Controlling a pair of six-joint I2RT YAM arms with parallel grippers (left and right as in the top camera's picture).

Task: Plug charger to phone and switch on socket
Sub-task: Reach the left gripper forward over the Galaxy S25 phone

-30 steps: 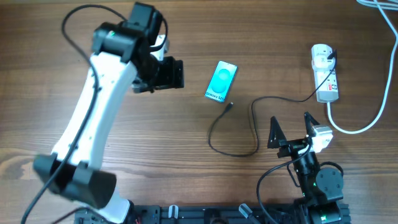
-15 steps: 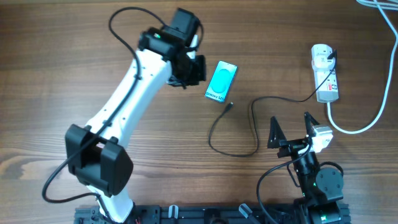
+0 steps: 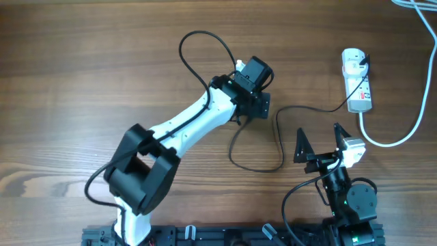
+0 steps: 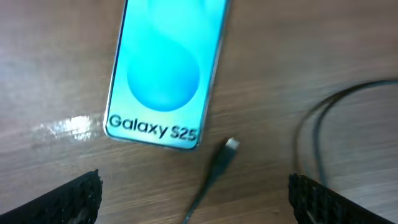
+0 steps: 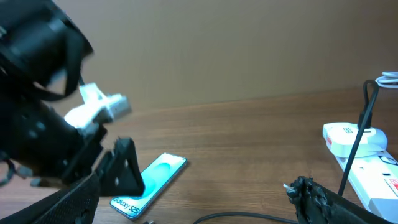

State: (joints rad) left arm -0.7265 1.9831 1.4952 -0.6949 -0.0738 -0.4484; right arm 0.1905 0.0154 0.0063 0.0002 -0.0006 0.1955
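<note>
The phone (image 4: 165, 68), turquoise screen up, lies on the wooden table with its white lettered band toward my left gripper (image 4: 194, 185). That gripper hovers open just above the charger's small plug (image 4: 230, 144), which lies a short way off the phone's lower right corner, and its black cable (image 4: 208, 180) runs between the fingers. In the overhead view the left gripper (image 3: 254, 104) hides the phone. The charger cable (image 3: 278, 137) loops right to the socket (image 3: 360, 92). My right gripper (image 3: 319, 142) stands open and empty near the front edge, and from its wrist I see the phone (image 5: 158, 177).
A thick white lead (image 3: 410, 130) curves from the socket along the table's right side. A white adapter (image 5: 348, 138) sits on the socket's far end. The left arm (image 3: 184, 126) crosses the middle of the table diagonally.
My left arm has swung right from well left of the phone to directly above it and the plug, hiding the phone from overhead. The right arm has not moved.
</note>
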